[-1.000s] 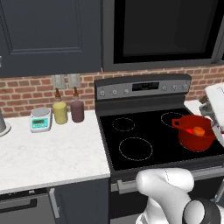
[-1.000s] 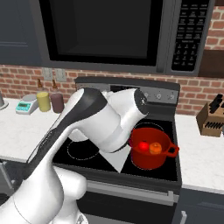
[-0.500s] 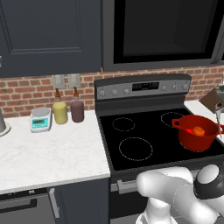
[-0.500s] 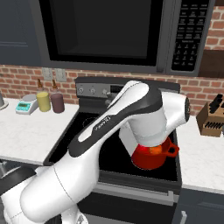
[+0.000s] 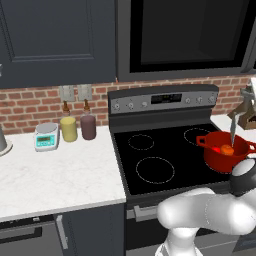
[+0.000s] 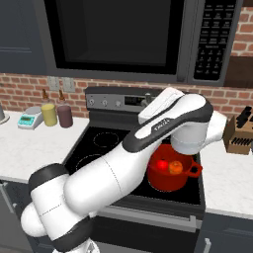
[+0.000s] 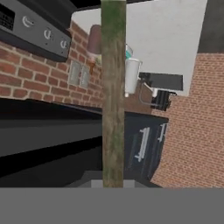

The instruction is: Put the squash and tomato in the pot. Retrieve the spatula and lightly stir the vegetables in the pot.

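Gripping spatula (image 5: 233, 131) upright, fingers clamped, blade down over pot (image 5: 223, 157) holding squash (image 5: 227, 149), tomato (image 6: 162, 164).

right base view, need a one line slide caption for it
White arm curls over the stove above the red pot, which already holds the tomato and squash.

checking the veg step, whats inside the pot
In the pot sit the tomato and the squash, side by side. The arm covers the pot's back rim, and its near wall hides the floor.
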Robot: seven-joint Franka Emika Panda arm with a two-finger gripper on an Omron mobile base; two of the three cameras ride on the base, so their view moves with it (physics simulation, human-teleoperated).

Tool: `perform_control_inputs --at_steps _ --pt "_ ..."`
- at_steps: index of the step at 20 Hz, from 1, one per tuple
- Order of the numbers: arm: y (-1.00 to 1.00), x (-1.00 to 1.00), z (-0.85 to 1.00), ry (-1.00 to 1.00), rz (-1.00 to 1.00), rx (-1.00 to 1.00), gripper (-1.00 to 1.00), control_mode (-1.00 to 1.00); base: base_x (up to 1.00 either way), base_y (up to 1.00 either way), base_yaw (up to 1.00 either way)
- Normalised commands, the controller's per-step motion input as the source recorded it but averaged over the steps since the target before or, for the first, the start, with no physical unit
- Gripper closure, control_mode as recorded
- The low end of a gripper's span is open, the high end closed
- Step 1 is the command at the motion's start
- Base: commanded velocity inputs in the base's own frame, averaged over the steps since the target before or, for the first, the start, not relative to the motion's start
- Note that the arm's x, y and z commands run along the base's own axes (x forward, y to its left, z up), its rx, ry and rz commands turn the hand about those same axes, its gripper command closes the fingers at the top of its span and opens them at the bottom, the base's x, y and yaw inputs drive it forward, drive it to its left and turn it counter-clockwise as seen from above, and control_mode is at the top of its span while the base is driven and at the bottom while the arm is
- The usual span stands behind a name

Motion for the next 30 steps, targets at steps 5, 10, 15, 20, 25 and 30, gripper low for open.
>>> perform_control_inputs --at_steps 5,10,15,20,25,30 --pt "-0.72 0.39 -0.11 -0.01 0.0 0.14 1.0 -1.0 0.0 0.0 0.0" --pt "-0.35 0.2 -0.47 0.0 0.0 0.08 1.0 -1.0 0.0 0.0 0.0" --pt "-0.13 0.22 -0.38 -0.02 -0.01 0.05 1.0 -1.0 0.0 0.0 0.0" --pt "-0.07 0.26 -0.27 -0.03 -0.01 0.02 1.0 -1.0 0.0 0.0 0.0" --pt "-0.01 0.27 -0.34 -0.01 -0.02 0.0 1.0 -1.0 0.0 0.0 0.0" --pt "0.0 0.1 -0.41 0.0 -0.03 0.0 1.0 -1.0 0.0 0.0 0.0"
